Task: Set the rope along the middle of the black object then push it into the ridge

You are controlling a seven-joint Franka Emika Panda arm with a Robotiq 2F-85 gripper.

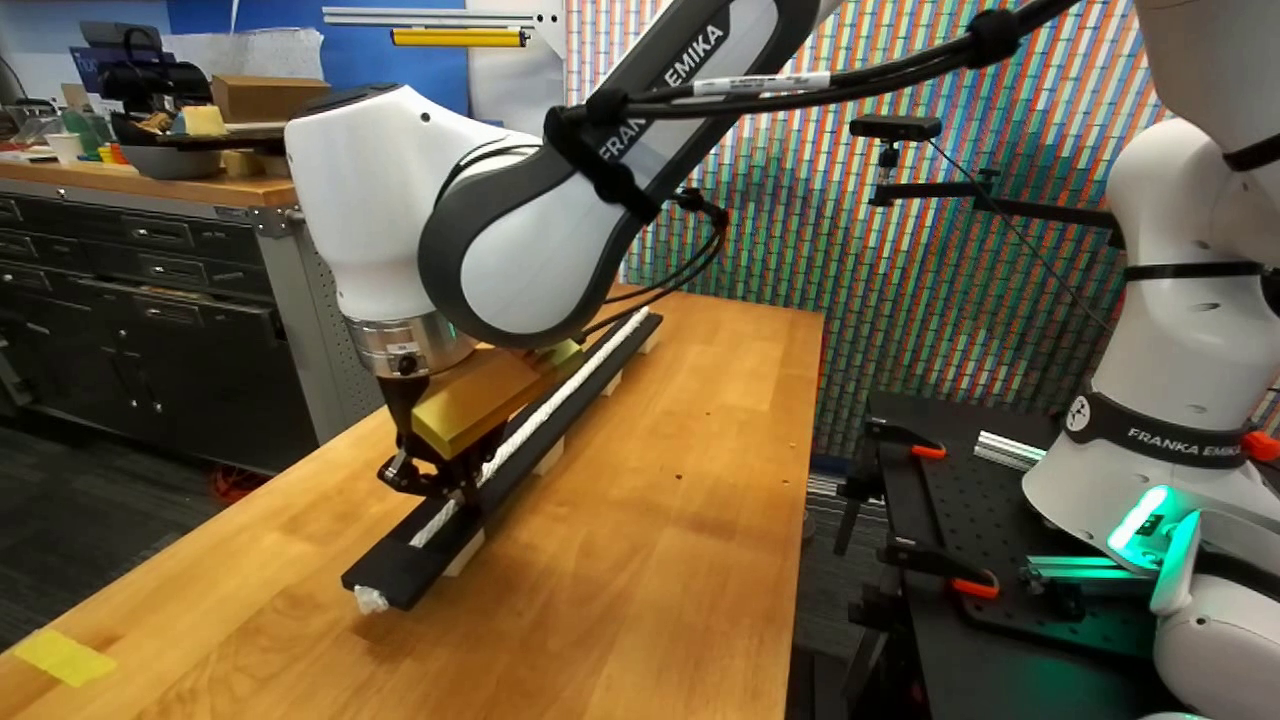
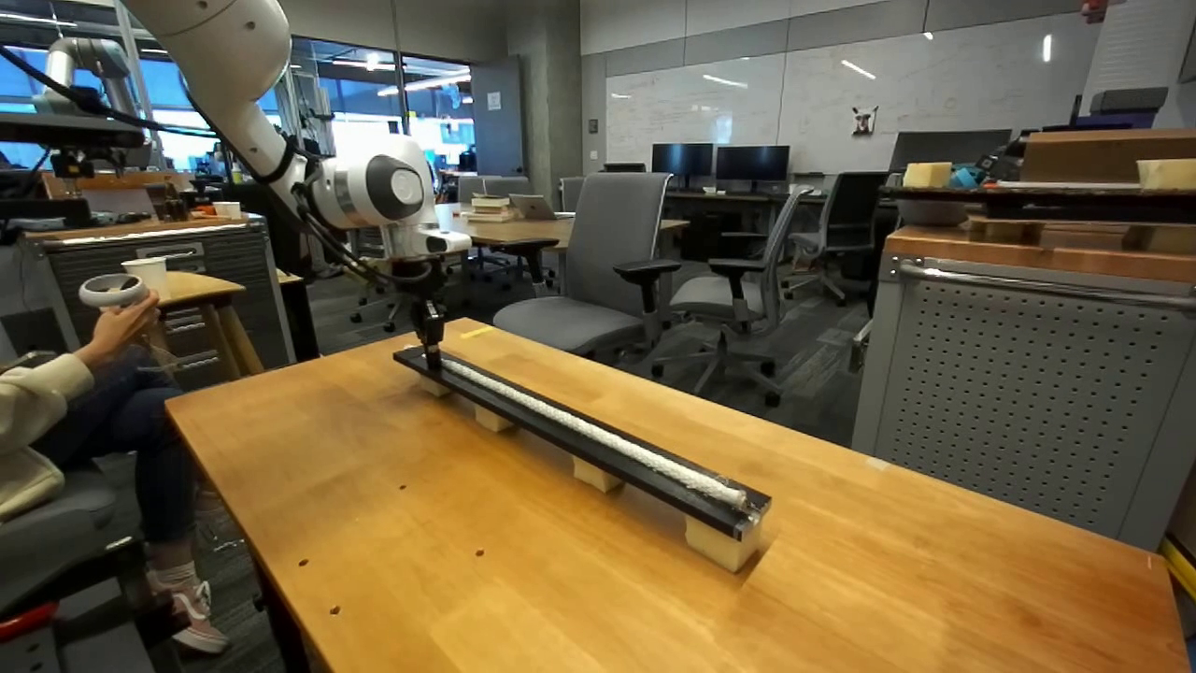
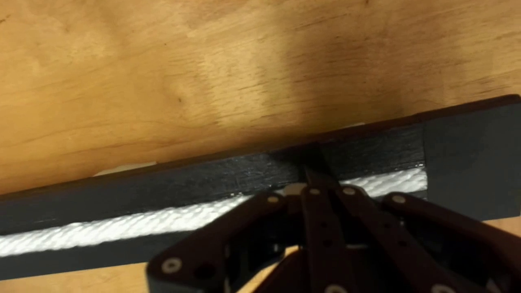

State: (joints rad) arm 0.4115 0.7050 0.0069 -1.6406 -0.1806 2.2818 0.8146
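In an exterior view, the closed pincer (image 2: 433, 362) stands near one end of the black bar (image 2: 561, 433). In an exterior view, the rope (image 1: 556, 401) lies along its middle. The wrist view shows it running beneath, likely the push's axis.

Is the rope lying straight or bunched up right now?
Straight: in both exterior views the rope runs as one line along the middle of the black bar. How deep it sits, I cannot tell.

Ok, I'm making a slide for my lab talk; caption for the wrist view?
Near one end of the black bar, the shut gripper points down over the lengthwise white rope.
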